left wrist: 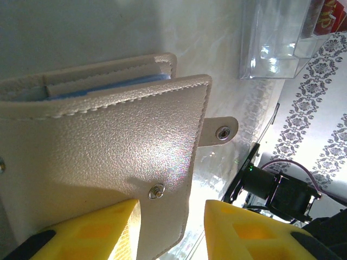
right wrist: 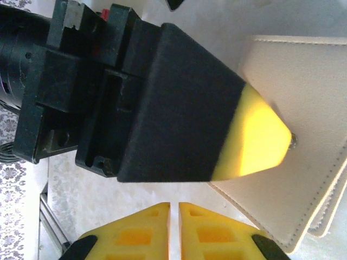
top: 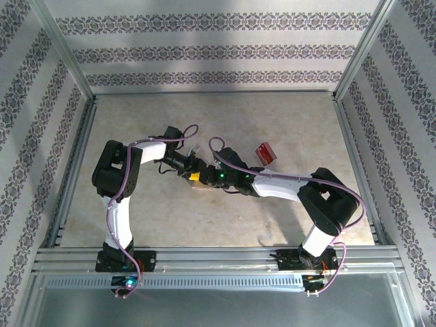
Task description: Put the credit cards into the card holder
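Observation:
The tan card holder (left wrist: 108, 141) lies partly open on the table, with blue-tinted sleeves (left wrist: 103, 89) between its covers and its snap tab (left wrist: 221, 130) sticking out. My left gripper (left wrist: 171, 208) is open, and the edge of the top cover sits between its yellow fingers. In the right wrist view, one left fingertip (right wrist: 257, 138) rests on the holder (right wrist: 303, 92). My right gripper (right wrist: 174, 208) is shut on nothing, just beside the holder. The red credit cards (top: 264, 152) stand apart to the right, seen again in the left wrist view (left wrist: 328, 16).
A clear plastic box (left wrist: 271, 49) stands empty near the card holder. Both arms meet at the table's middle (top: 204, 176), wrists almost touching. Metal frame rails (top: 204, 257) run along the near edge, and patterned walls enclose the other sides.

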Available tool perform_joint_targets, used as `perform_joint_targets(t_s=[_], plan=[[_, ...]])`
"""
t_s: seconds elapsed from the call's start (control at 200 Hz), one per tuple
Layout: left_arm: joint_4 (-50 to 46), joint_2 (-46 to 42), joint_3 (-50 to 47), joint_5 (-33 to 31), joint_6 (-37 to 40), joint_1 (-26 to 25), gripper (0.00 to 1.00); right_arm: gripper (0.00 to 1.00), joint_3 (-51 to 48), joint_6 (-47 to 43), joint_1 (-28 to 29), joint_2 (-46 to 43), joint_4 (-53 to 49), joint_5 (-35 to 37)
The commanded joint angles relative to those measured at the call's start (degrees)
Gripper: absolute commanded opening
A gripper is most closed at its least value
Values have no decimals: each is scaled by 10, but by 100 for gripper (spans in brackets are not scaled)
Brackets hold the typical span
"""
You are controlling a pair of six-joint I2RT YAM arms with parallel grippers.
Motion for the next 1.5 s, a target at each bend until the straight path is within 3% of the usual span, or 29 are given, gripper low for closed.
perform_joint_targets(t_s=[0.0,0.4,0.625,0.769,0.964,1.159,1.299,1.494], plan=[[-4,34,-6,-40,4,-19,36,10,6,-2,1,36,13,-4],[-10,24,-1,-50,7,-18,37,5,-39,6,-42,102,60,-23],[-53,-64,14,-127,36,-17,51,4,-70,12,-47,99,72,-20],[-45,-110,-11,-155,37,-9,54,4,-74,15,-49,103,78,-24],[-24,-104,-40,-163,27,9,54,4,-78,14,-50,98,79,-23],[-22,-69,-37,-156,30,14,50,4,-87,17,-50,96,90,-23],[3,-47,-41,-105,11,14,46,4,-98,18,-50,89,95,-20],[8,-21,-41,-94,2,13,32,4,-101,19,-50,85,95,-21]])
